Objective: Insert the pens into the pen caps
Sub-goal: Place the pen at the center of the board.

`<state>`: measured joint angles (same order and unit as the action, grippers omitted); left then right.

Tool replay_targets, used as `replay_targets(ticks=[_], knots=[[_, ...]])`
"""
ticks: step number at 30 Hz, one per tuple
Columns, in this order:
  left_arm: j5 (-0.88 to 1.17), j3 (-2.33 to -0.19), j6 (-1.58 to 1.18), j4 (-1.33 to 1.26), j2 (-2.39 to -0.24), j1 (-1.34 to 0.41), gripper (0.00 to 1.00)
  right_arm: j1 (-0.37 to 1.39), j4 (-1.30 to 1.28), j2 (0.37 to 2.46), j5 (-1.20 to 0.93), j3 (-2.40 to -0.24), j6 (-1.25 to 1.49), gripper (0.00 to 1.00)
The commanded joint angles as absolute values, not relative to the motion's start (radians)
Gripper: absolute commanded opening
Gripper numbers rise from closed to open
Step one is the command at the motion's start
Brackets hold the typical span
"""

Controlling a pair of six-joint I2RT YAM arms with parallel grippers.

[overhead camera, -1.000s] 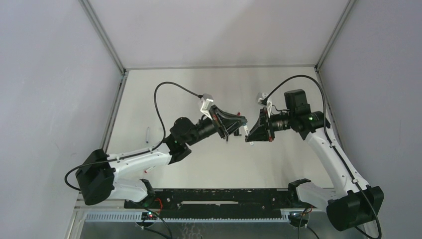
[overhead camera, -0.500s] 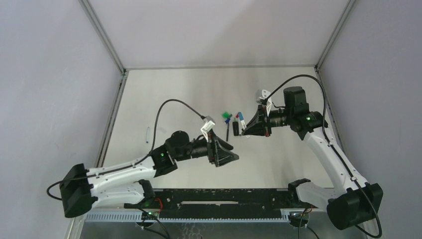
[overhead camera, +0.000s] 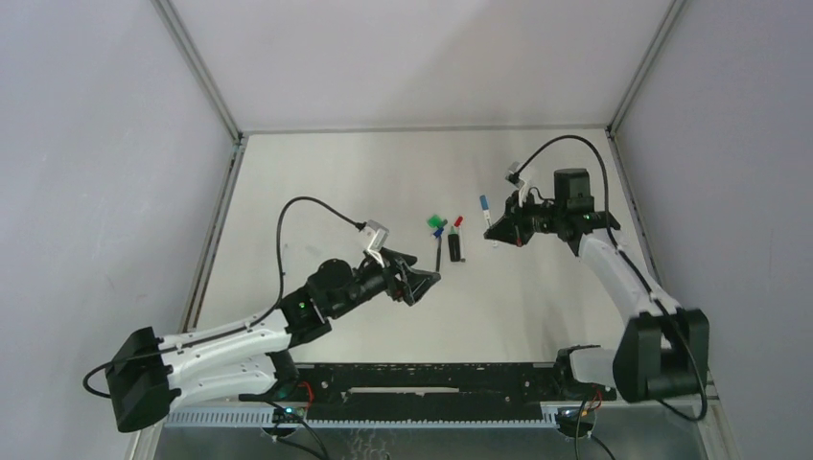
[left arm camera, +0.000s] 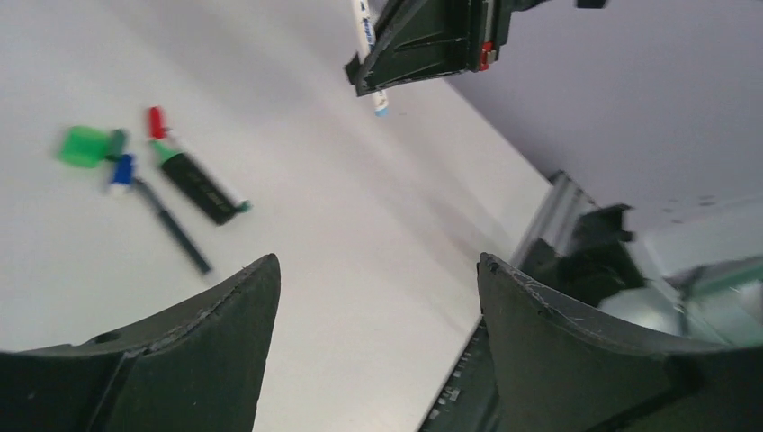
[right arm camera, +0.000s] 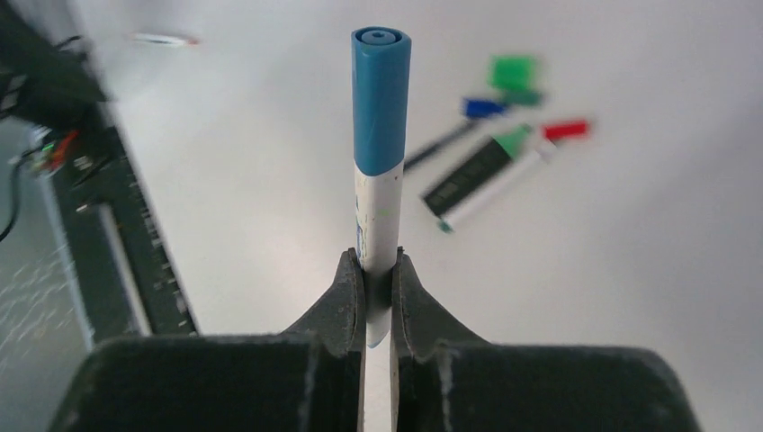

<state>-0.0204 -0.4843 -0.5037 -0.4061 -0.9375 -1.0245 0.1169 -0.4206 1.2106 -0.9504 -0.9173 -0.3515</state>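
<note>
A pale grey, matte tabletop point(overhead camera: 383, 182) fills the middle of the booth, smooth and faintly shiny. Plain grey wall panels point(overhead camera: 96, 144) close it in on the left, on the right and at the far side. Slim silver metal struts point(overhead camera: 197, 67) rise from the two far corners and slant outward. Along the near edge runs a long black bar point(overhead camera: 499, 379). Just nearer than that lies a white slotted strip point(overhead camera: 403, 417), and nearest of all a patterned metal sheet point(overhead camera: 431, 446).

Lab robot cell: grey panels point(overhead camera: 86, 144), aluminium framing point(overhead camera: 197, 67)
</note>
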Motion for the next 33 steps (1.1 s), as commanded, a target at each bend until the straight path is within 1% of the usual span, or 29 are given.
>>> replay_targets(ticks=[1,4,8,12,15,24,28,33], knots=[[-0.148,-0.517,-0.471,-0.379,-0.996,-0.982,0.84,0.076,-0.375,1.381,-0.633,-0.964,-0.235,0.08],[-0.171,-0.527,-0.484,-0.342,-1.024,-0.965,0.84,0.056,-0.411,1.497,-0.535,-1.012,-0.209,0.1],[-0.188,-0.522,-0.506,-0.315,-1.041,-0.942,0.84,0.026,-0.44,1.632,-0.457,-1.059,-0.18,0.13],[-0.206,-0.515,-0.518,-0.284,-1.051,-0.921,0.84,0.008,-0.498,1.756,-0.424,-1.118,-0.163,0.16],[-0.228,-0.515,-0.522,-0.252,-1.065,-0.91,0.84,0.008,-0.522,1.801,-0.408,-1.138,-0.159,0.21],[-0.24,-0.529,-0.52,-0.211,-1.086,-0.889,0.84,-0.023,-0.543,1.832,-0.388,-1.157,-0.161,0.4],[-0.236,-0.541,-0.517,-0.2,-1.087,-0.885,0.83,-0.028,-0.557,1.786,-0.427,-1.166,-0.181,0.45],[-0.241,-0.549,-0.518,-0.183,-1.076,-0.882,0.82,-0.029,-0.594,1.652,-0.529,-1.166,-0.262,0.48]])
